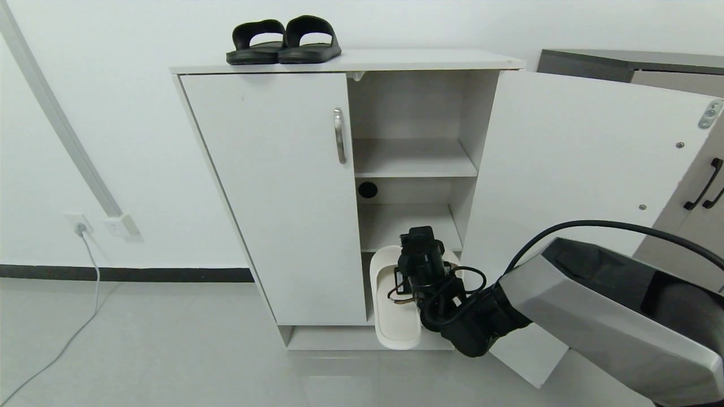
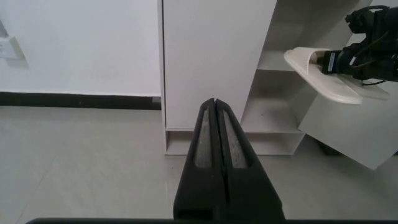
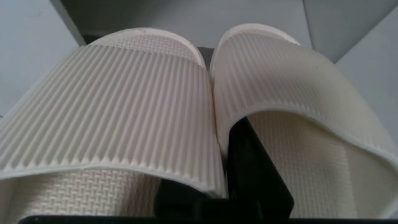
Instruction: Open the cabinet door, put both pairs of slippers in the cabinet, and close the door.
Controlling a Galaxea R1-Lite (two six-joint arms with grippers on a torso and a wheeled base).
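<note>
The white cabinet [image 1: 271, 198] has its left door shut and its right door [image 1: 565, 169] swung wide open. A black pair of slippers [image 1: 284, 42] rests on its top. My right gripper [image 1: 421, 254] is shut on a cream-white pair of slippers [image 1: 393, 305], side by side, at the mouth of the lowest compartment with the heels sticking out. The right wrist view has their ribbed straps [image 3: 205, 112] close up, a black finger [image 3: 255, 168] between them. From the left wrist, the white slippers [image 2: 323, 74] hang above the compartment floor. My left gripper [image 2: 214, 109] is shut and empty, low before the cabinet.
Two bare shelves [image 1: 413, 161] sit above the lowest compartment. A grey cabinet [image 1: 650, 68] with black handles [image 1: 704, 186] stands behind the open door. A wall socket [image 1: 79, 226] with a trailing cable is at the left. Grey floor [image 1: 169, 350] lies open before the cabinet.
</note>
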